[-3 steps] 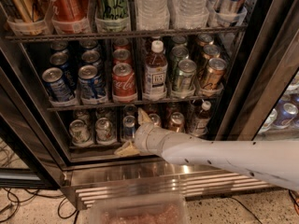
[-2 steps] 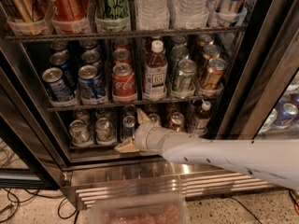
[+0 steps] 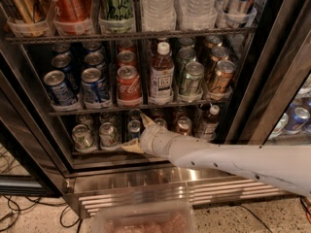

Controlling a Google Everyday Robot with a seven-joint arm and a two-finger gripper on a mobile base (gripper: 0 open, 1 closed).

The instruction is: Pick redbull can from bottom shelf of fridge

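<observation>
Reaching into the fridge (image 3: pixel 121 179), gripper (image 3: pixel 135 133) slightly less open than a second ago, fingers (image 3: pixel 146 120) spread wide, redbull can (image 3: pixel 134 128) between them on the bottom shelf (image 3: pixel 95 153), silver cans (image 3: pixel 108 134) just left.

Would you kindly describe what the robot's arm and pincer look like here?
The arm is a smooth, off-white tapered shell dotted with small dark holes, ending in a ringed cylindrical wrist. The pincer, at the bottom shelf, is cream-yellow and pointed. No cables or printed markings show.
</observation>
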